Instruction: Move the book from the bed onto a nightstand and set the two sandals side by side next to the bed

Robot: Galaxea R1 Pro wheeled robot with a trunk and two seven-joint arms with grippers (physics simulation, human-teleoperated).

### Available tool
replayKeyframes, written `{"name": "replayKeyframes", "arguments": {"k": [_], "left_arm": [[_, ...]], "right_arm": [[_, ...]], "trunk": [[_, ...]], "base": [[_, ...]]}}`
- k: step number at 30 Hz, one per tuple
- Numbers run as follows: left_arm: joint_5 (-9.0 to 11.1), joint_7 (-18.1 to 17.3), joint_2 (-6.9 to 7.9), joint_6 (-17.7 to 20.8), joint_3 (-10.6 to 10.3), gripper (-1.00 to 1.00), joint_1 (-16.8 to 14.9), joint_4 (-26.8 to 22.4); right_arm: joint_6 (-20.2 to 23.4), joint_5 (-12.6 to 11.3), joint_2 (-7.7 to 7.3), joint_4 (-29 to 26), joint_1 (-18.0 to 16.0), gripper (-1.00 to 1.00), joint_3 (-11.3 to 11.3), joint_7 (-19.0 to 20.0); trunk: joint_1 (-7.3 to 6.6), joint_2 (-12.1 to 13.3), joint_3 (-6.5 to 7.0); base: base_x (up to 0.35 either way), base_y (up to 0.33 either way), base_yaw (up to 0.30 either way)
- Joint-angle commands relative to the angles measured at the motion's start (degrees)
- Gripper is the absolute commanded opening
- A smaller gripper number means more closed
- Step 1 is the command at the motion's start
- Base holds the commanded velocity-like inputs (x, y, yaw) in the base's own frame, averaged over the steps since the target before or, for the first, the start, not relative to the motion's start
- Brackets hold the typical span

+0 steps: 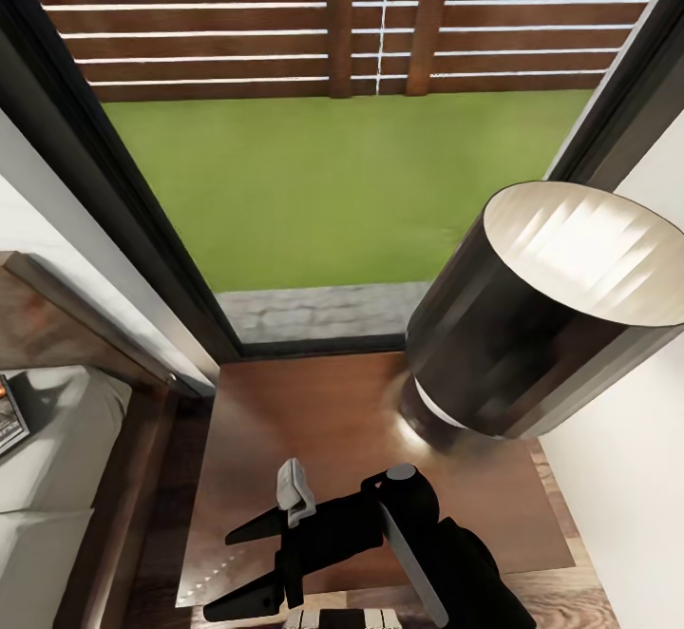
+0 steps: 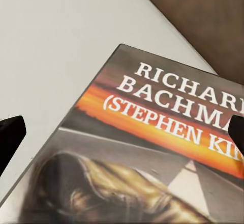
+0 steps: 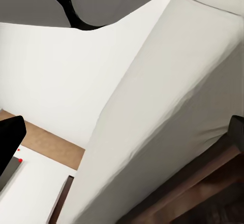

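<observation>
Lamplight glints on the glossy top of the low square dark brown wooden nightstand [image 1: 313, 420], which stands below a tall dark-framed window [image 1: 142, 220] looking onto green grass. On it sits a lamp with a black cylindrical shade and dark base [image 1: 541, 315]. The black right gripper [image 1: 237, 567] hovers over the nightstand's near edge, its 2 fingers spread wide apart and holding nothing.

Beside the nightstand lies the wide bed with dark brown frame and pale grey-white mattress [image 1: 57, 458]. The thin dark paperback book with white "RICHARD BACHMAN" lettering and an orange band [image 2: 147, 158] rests flat on that mattress. The left gripper [image 2: 124, 135] hangs close above the cover, its dark fingertips [image 2: 10, 137] far apart on either side, grasping nothing.
</observation>
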Motion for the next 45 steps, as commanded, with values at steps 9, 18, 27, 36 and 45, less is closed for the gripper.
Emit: {"name": "replayKeyframes", "arguments": {"k": [9, 18, 27, 36, 45], "left_arm": [[0.59, 0.11, -0.04, -0.3, -0.15, 1.0, -0.02, 0.0], [0.59, 0.12, -0.07, -0.33, -0.09, 1.0, -0.01, 0.02], [0.59, 0.11, -0.07, -0.39, -0.1, 1.0, -0.02, 0.04], [0.59, 0.11, -0.07, -0.39, -0.08, 1.0, -0.02, 0.0], [0.59, 0.11, -0.07, -0.39, -0.08, 1.0, -0.02, 0.01]], "right_arm": [[0.43, -0.31, 0.0, 0.01, -0.03, 1.0, 0.03, -0.04], [0.43, -0.31, 0.0, 0.01, -0.03, 1.0, 0.02, -0.05], [0.43, -0.29, 0.0, 0.01, -0.03, 1.0, 0.04, -0.04], [0.43, -0.26, 0.0, 0.01, -0.03, 1.0, 0.05, -0.05], [0.43, -0.24, 0.0, 0.01, -0.03, 1.0, 0.06, -0.05]], "trunk": [[0.88, -1.63, -0.75], [1.32, -2.44, -1.11], [1.32, -2.44, -1.11], [1.32, -2.44, -1.11], [1.32, -2.44, -0.84]], "base": [[0.0, 0.0, 0.0], [0.0, 0.0, 0.0], [0.0, 0.0, 0.0], [0.0, 0.0, -0.004], [0.0, 0.0, -0.134]]}}
